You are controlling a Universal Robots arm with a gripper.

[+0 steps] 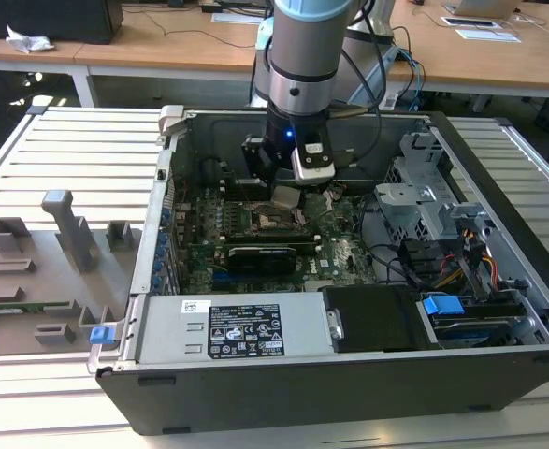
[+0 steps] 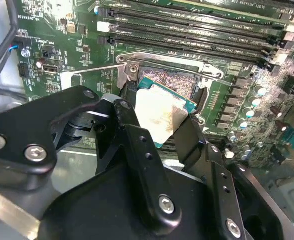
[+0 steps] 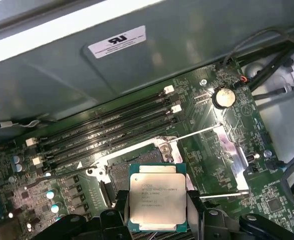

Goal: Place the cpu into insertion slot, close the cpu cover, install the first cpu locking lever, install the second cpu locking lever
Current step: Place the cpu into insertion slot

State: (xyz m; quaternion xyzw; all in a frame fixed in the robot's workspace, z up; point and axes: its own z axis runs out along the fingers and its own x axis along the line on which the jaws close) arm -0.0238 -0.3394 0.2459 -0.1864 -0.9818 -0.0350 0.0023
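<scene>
- Slatted white counter under an open computer case, wooden desks behind.
- Claw down inside the case over the green motherboard, fingers narrowed onto two opposite edges of the cpu.
- Cpu gripped silver top up, just above the insertion slot, partly over it, not seated.
- Slot uncovered, pin grid glinting, beside the long black memory slots.

Glare whitens the cpu in the second wrist view, its surroundings unevenly lit.
</scene>
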